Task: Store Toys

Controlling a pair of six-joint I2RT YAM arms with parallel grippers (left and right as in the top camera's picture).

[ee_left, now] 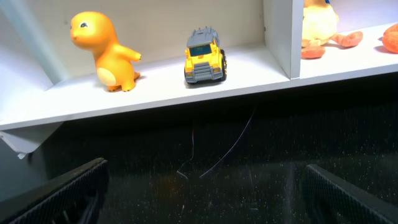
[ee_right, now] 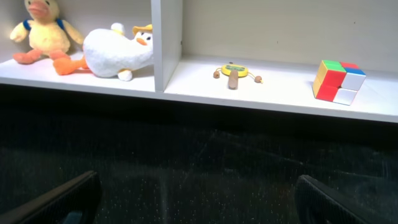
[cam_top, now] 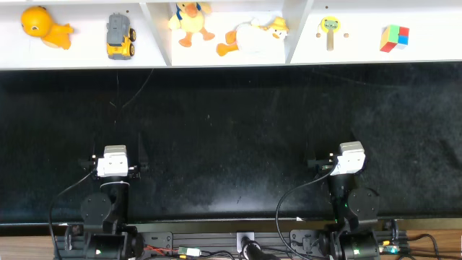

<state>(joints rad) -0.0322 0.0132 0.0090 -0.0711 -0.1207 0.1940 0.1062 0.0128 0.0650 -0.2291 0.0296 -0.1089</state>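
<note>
When you look down from above, all six toys sit on the white shelf (cam_top: 79, 59) at the far side of the black worktop (cam_top: 231, 144). An orange toy (cam_top: 45, 27) and a yellow truck (cam_top: 120, 36) share the left box. A yellow duck (cam_top: 190, 22) and a white goose (cam_top: 253, 36) share the middle box, and the goose lies on its side. A little rattle (cam_top: 330, 30) and a colour cube (cam_top: 394, 37) are in the right box, well apart. The left arm (cam_top: 114, 162) and the right arm (cam_top: 349, 157) are near the close edge, far from the shelf. I think the tidying is done.

From the left wrist, the left end effector (ee_left: 205, 193) has its fingers far apart and holds nothing. The orange toy looks smooth and hard, so it may slip. Its round tummy is the best place to hold. The truck looks hard too, so pinch it across its sides.

From the right wrist, the right end effector (ee_right: 199, 199) is wide too, with nothing in it. The duck and goose look soft and light, so squeeze the fat middle. The cube looks hard with flat sides, good for pinching. The rattle looks thin, so take its stick.
</note>
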